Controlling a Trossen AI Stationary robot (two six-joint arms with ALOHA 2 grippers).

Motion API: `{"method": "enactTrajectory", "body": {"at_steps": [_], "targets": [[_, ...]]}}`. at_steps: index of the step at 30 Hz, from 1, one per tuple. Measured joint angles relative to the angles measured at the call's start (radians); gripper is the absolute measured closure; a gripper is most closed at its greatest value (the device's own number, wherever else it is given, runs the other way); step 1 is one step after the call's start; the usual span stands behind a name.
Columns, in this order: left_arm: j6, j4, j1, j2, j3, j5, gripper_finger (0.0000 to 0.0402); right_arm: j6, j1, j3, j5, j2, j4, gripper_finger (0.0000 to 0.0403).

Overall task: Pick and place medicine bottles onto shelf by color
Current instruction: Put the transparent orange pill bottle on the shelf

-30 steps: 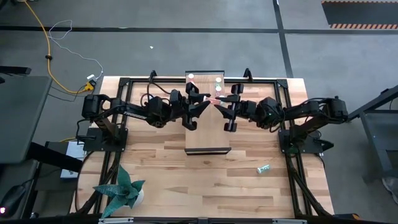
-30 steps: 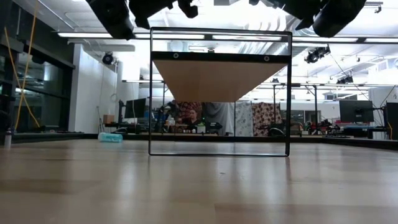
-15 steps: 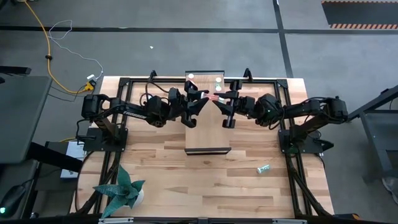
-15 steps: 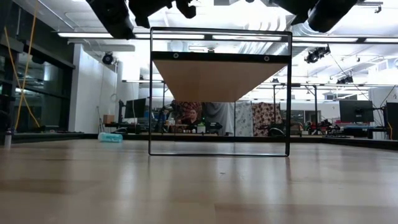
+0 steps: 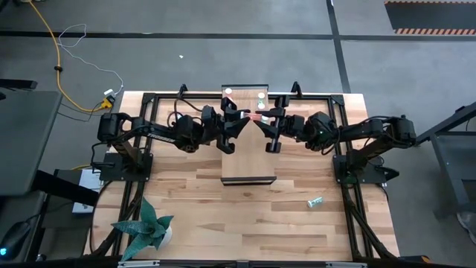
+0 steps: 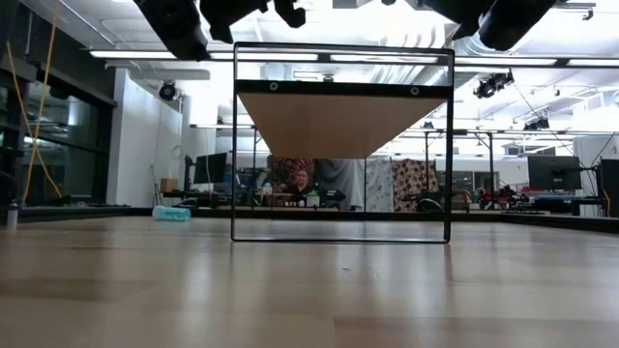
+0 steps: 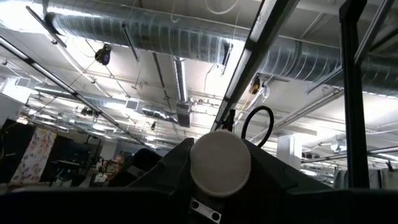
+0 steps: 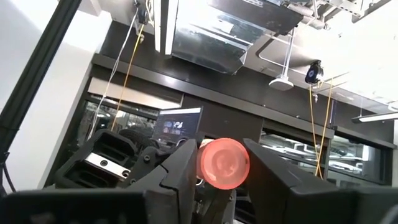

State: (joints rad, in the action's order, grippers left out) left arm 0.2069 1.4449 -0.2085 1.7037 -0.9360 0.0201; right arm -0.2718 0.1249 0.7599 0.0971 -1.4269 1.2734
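Note:
A pink vial with a white cap is held in the air between my two grippers, above the far half of the light-wood shelf. My left gripper comes at the vial from the table's left and is shut on it. My right gripper comes from the table's right and is opening at the vial's other end. Three white-capped vials stand at the shelf's far end. A teal vial lies on its side on the table at the near right. My left gripper pinches the vial's white-cap end between its two fingers. It comes tilted upward from the table's left, with the fingers along the vial. The vial lies level, clear of the shelf. My right gripper has its fingers at both sides of the vial's pink bottom end. It comes tilted upward from the table's right, with the fingers along the vial. How far back the vial reaches does not show.
The shelf stands raised on a thin black frame in the middle of the table. A potted plant stands at the near left corner. The table's near half has bare wood.
My right gripper has moved toward the table's left, up to the pink vial at my left gripper's fingertips, and has then opened a little. The vial has stayed level in the air.

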Motion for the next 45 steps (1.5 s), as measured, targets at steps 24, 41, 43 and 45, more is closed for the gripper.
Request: {"method": "enactTrajectory", "body": {"at_steps": [24, 41, 43, 45], "targets": [[-0.020, -0.320, -0.087, -0.108, 0.006, -0.013, 0.0299, -0.073, 0.000, -0.003, -0.254, 0.299, -0.827, 0.0222], [-0.160, -1.504, -0.056, -0.457, 0.005, 0.026, 0.0298, 0.054, 0.000, -0.003, -0.356, 0.597, -1.398, 0.0222], [-0.162, -1.583, -0.056, -0.452, 0.005, 0.044, 0.0298, 0.055, 0.000, -0.003, -0.356, 0.595, -1.398, 0.0222], [-0.163, -1.600, -0.056, -0.428, 0.005, 0.062, 0.0298, 0.055, 0.000, -0.003, -0.356, 0.588, -1.398, 0.0222]]}}
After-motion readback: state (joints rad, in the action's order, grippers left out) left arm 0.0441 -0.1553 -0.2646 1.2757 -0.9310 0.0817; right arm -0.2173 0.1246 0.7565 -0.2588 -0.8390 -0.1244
